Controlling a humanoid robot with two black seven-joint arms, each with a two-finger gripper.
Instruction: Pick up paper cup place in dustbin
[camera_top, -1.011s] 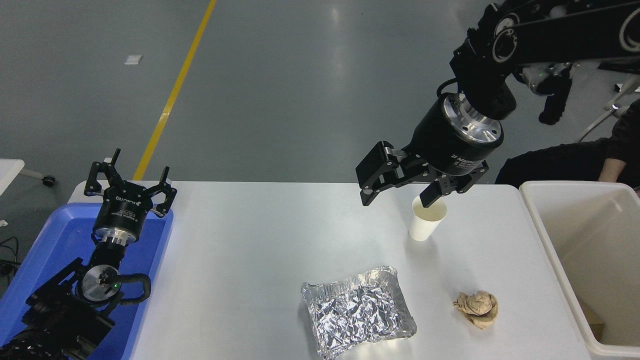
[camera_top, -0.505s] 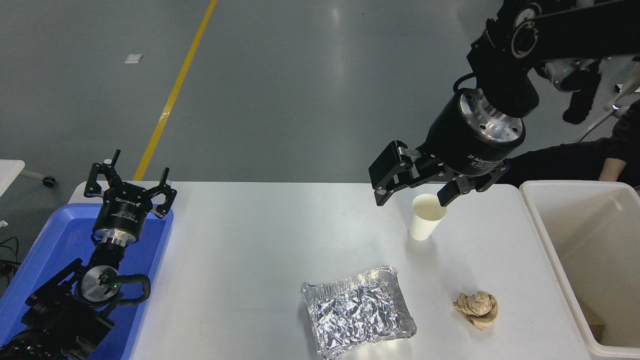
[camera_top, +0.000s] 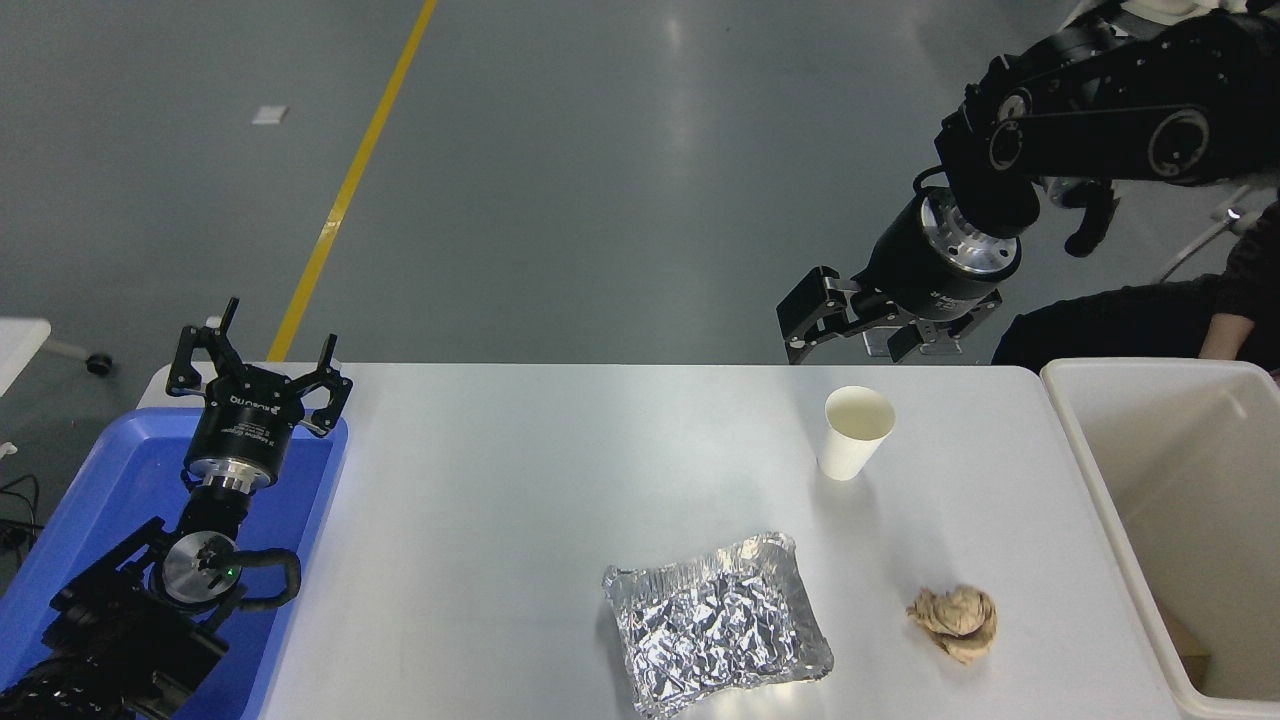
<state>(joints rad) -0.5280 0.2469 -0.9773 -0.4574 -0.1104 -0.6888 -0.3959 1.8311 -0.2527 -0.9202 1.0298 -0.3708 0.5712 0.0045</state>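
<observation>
our right pincer (camera_top: 858, 338) hangs wide open and empty, the cup (camera_top: 856, 432) upright just below it on the tabletop (camera_top: 500, 470). we should straddle one wall of the rim and close gently.

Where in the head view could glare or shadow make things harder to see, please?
Head view: sharp overall; the foil tray throws bright speckled glints; soft sheen on the table; pale streaks of light on the floor; the paper cup casts a faint shadow toward the camera; the right gripper is dark, with little detail.
</observation>
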